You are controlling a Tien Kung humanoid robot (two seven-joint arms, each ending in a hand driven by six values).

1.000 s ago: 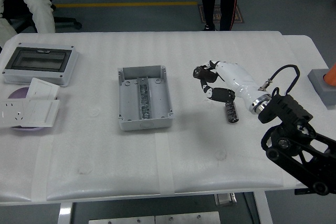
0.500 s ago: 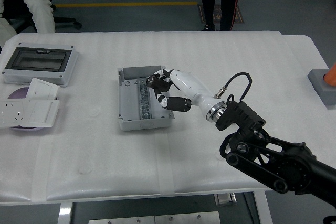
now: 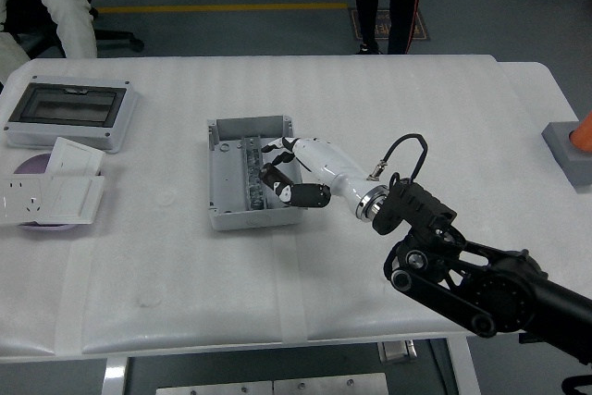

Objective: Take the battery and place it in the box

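I am logging 1 white table (image 3: pixel 370 99), carrying: 1 open grey box (image 3: pixel 252 173) at centre; 1 lidded grey enclosure (image 3: pixel 69 114) far left; white socket plates (image 3: pixel 51 193) lying just beneath it; 1 grey block (image 3: pixel 572 153) sitting at right edge.

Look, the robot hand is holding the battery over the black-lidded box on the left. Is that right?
Not quite. In the head view the right robot hand holds the battery over the open grey box in the middle of the table. The black-lidded box sits far left, untouched.
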